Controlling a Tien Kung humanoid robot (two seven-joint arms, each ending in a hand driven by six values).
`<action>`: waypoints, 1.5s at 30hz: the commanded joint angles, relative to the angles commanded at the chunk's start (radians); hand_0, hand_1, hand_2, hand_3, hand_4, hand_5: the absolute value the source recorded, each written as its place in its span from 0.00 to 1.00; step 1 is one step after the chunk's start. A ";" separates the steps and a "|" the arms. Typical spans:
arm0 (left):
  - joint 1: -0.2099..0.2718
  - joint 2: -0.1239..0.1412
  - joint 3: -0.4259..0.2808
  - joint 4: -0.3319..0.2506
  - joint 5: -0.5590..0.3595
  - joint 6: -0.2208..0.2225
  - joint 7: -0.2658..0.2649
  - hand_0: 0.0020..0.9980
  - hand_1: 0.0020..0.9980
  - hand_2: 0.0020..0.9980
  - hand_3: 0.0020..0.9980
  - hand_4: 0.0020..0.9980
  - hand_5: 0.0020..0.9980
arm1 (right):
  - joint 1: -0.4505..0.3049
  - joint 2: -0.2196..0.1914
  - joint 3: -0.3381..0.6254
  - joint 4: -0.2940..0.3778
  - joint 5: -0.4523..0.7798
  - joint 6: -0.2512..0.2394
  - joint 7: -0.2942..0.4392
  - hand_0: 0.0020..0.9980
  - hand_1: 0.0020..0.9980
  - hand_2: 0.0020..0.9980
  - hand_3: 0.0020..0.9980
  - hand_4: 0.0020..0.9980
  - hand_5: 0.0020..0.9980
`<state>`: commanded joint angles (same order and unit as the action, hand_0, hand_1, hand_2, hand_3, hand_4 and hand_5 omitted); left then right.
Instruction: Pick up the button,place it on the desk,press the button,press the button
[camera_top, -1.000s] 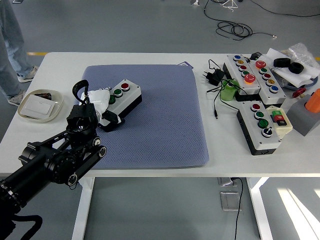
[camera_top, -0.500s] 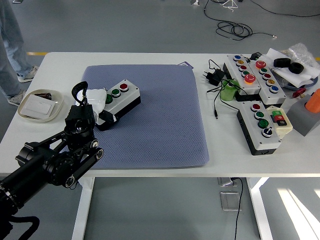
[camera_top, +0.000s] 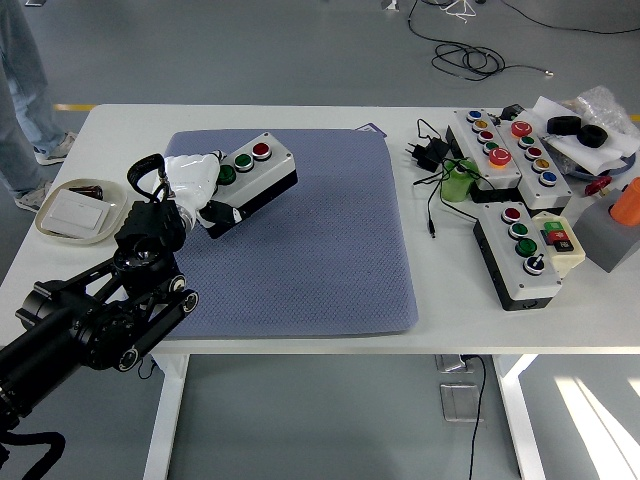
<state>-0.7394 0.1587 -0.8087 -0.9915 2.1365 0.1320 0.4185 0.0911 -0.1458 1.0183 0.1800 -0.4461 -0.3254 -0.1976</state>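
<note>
The left hand (camera_top: 195, 185) has its white fingers (camera_top: 188, 172) curled around the left end of the button box (camera_top: 250, 178). It is a grey and black box with three round buttons on top, two green and one red. The box looks tipped, with its right end up a little, over the back left part of the blue mat (camera_top: 300, 235). I cannot tell if its low edge touches the mat or not. The right hand is not in the picture.

The step now seems to be carrying the box and setting it down. To do that well, the hand should hold on tight, because it grips only one end and the far end could droop or swing. It should make the box flat, buttons facing up, then bring it down slowly until the whole bottom rests on the mat or the white worktop (camera_top: 300, 120). Only then should the fingers let go.

The small dish (camera_top: 82, 210) is near the arm on the left, so the arm should stay clear of it. The other button boxes (camera_top: 520, 255) sit well apart on the right and need not be touched. Pressing comes after the box lies still.
</note>
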 joint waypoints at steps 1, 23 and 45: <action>0.000 0.001 0.000 -0.002 -0.005 0.000 -0.015 0.31 0.29 0.28 0.41 0.55 0.00 | 0.000 0.000 0.000 0.000 0.000 0.000 0.000 0.79 0.80 0.82 0.75 0.41 0.48; -0.020 0.092 0.081 -0.011 0.132 -0.081 -0.490 0.33 0.31 0.29 0.39 0.53 0.00 | 0.003 0.001 -0.001 0.000 -0.002 0.000 -0.004 0.79 0.80 0.82 0.75 0.41 0.48; -0.012 0.078 0.094 0.056 0.132 -0.129 -0.488 0.38 0.39 0.37 0.45 0.52 0.00 | -0.003 0.002 -0.001 0.000 -0.011 -0.003 -0.010 0.79 0.80 0.82 0.75 0.41 0.48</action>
<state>-0.7514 0.2365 -0.7145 -0.9353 2.2689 0.0032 -0.0694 0.0879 -0.1441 1.0169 0.1800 -0.4571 -0.3279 -0.2074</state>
